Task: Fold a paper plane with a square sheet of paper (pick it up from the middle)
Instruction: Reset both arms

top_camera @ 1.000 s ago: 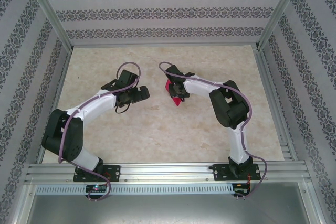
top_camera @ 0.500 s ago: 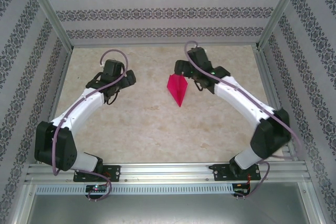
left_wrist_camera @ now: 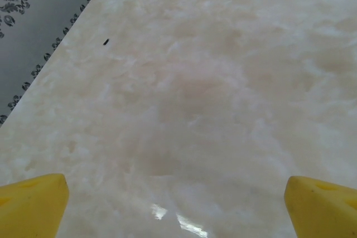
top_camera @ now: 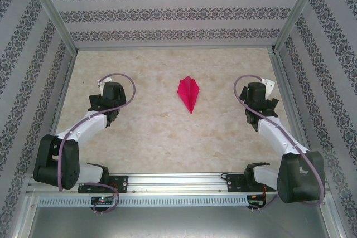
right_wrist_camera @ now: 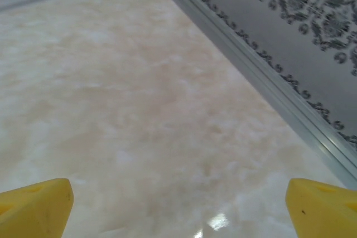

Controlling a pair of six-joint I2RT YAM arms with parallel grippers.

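Observation:
The square sheet of paper lies folded as a magenta-pink paper plane [top_camera: 188,94] flat on the marble table [top_camera: 167,137], at centre back, its sharp tip pointing to the near edge. Nothing touches it. My left gripper [top_camera: 104,88] sits far to its left, well above the table; in the left wrist view it [left_wrist_camera: 175,210] is open, yellow fingertips [left_wrist_camera: 33,202] wide apart over bare marble. My right gripper [top_camera: 264,90] sits far to the plane's right; in the right wrist view it [right_wrist_camera: 178,207] is open too, with nothing between its fingertips [right_wrist_camera: 321,207].
Patterned walls [top_camera: 178,12] and aluminium frame posts enclose the table. A metal rail [right_wrist_camera: 262,76] and wall [right_wrist_camera: 301,15] run close by the right gripper. The left wall [left_wrist_camera: 33,20] stands near the left gripper. The arm bases sit on the near rail [top_camera: 178,181].
The right gripper opened and let go of the paper plane, which now lies on the table. Both arms drew back outward, left to the left side, right to the right side.

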